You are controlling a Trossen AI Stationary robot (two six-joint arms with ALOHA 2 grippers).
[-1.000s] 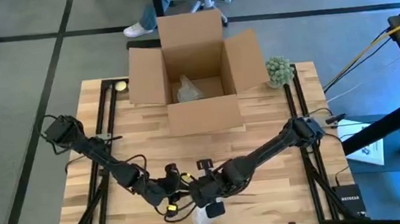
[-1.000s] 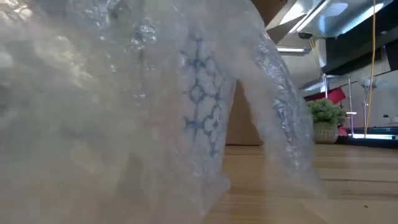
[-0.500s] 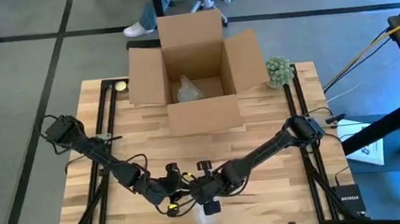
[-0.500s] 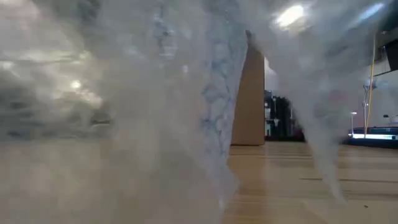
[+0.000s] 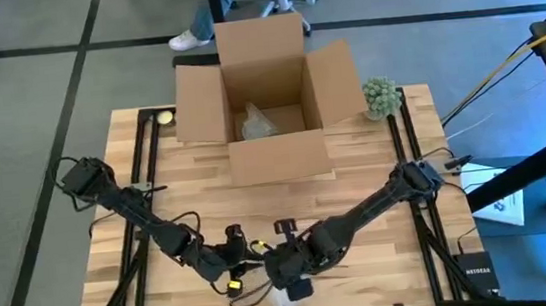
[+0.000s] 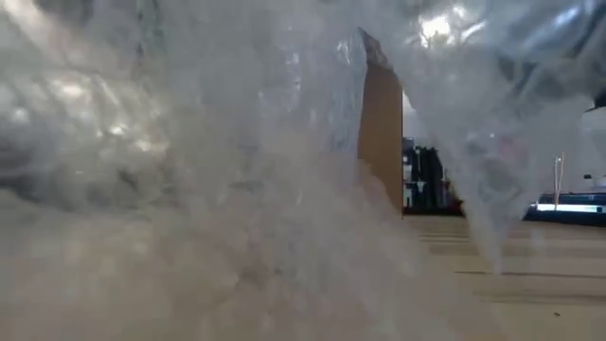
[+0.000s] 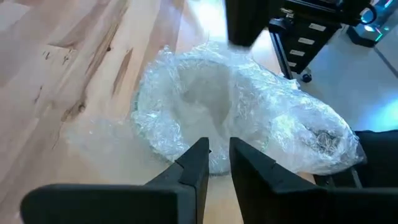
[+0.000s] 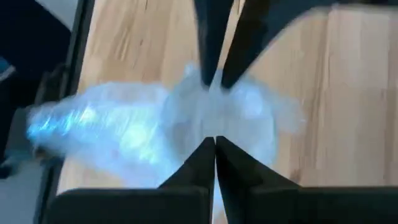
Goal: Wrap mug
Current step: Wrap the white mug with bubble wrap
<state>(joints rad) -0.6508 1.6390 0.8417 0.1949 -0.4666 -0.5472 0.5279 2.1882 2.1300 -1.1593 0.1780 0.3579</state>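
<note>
We see the table (image 5: pixel 356 180) carrying an open box (image 5: pixel 265 93) at 12 o'clock, ready for packing. At 6 o'clock lies the bubble wrap (image 7: pixel 236 118), bundled round the hidden mug. Our left hand (image 7: pixel 214 158) is open and our right hand (image 8: pixel 214 152) pinches the wrap, probably to keep it closed.
</note>
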